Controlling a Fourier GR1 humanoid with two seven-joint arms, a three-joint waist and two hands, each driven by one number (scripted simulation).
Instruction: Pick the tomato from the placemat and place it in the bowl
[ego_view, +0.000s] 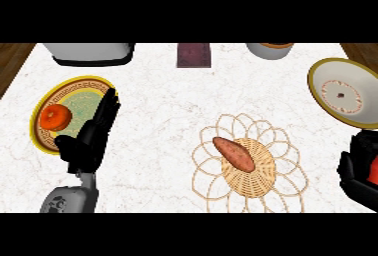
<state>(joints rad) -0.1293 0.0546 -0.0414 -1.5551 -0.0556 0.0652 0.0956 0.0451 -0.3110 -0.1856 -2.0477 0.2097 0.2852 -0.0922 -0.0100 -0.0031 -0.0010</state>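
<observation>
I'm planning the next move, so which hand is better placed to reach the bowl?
Right. The right hand sits just below the bowl, curled round something red, likely the tomato. The left hand lies open by the far plate.

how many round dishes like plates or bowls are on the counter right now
2: a yellow-rimmed plate at the left holding an orange fruit, beside the left hand, and a yellow-rimmed bowl at the right edge. Items cut off along the top edge can't be identified.

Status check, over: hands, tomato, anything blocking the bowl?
Right hand shut on tomato, near bowl. Left hand open by plate. Sweet potato on placemat, not blocking.
</observation>
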